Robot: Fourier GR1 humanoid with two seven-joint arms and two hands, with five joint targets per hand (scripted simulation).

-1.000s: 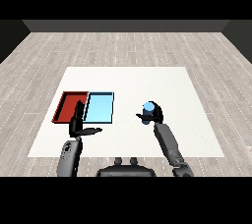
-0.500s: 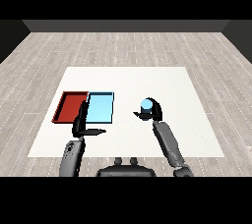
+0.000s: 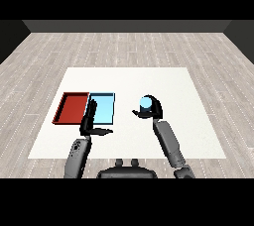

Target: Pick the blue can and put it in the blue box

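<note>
- Head view looks down across a white worktop set on a pale plank floor; two trays lie side by side at its left half, and both forearms come in from the lower corners.
- The right hand is curled round the blue can; the can sits upright inside that grasp, its light top facing the camera; whether its base touches the worktop or hangs just above it cannot be told from this angle.
- The can is to the right of the light blue tray, clearly apart from it; nothing lies between the two, so the way across looks free.
- The red tray touches the blue tray's left edge; it is the wrong goal, and its far-side position means an overshoot past the blue tray would be needed to reach it.
- The left hand is moving to the right with fingers straight and thumb spread, holding nothing; its fingers reach up over the seam between the two trays.
- Judged from this layout, the pick is made and the carry leftward is the step in hand; the placing is not yet done.
- One risk worth noting: the left hand lies near the blue tray's near-left corner, so the can may best come down toward the tray's right or far part.
</note>
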